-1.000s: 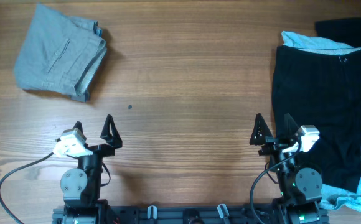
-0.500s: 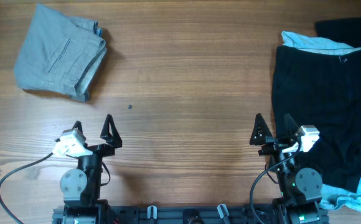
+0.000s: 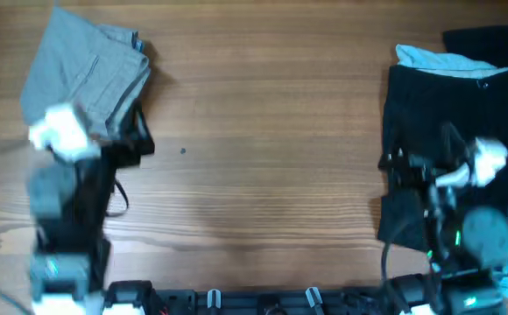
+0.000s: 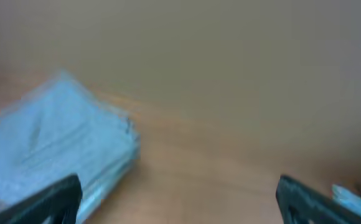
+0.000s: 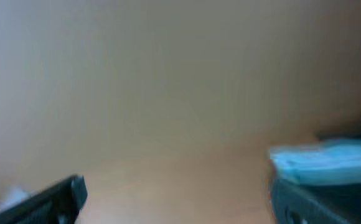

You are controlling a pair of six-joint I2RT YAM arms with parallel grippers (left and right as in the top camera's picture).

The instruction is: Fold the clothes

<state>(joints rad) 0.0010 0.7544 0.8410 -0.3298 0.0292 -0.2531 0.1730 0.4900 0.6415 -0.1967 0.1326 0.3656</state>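
overhead: straight down on table (image 3: 263,105) | 2 wrist cams: low, forward, blurred | left shares grey trousers (image 3: 86,63)

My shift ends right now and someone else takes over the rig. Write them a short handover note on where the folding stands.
Left gripper: open, empty, by the near edge of the grey trousers.
Right gripper: open, empty, over the left part of the black shorts.
Both arms look blurred in the overhead view.
Things: grey trousers lie folded at the far left of the table. Black shorts lie spread out at the right, on top of the light blue T-shirt, which peeks out at their far edge.
Done: trousers folded.
Left: fold the shorts, then the T-shirt.
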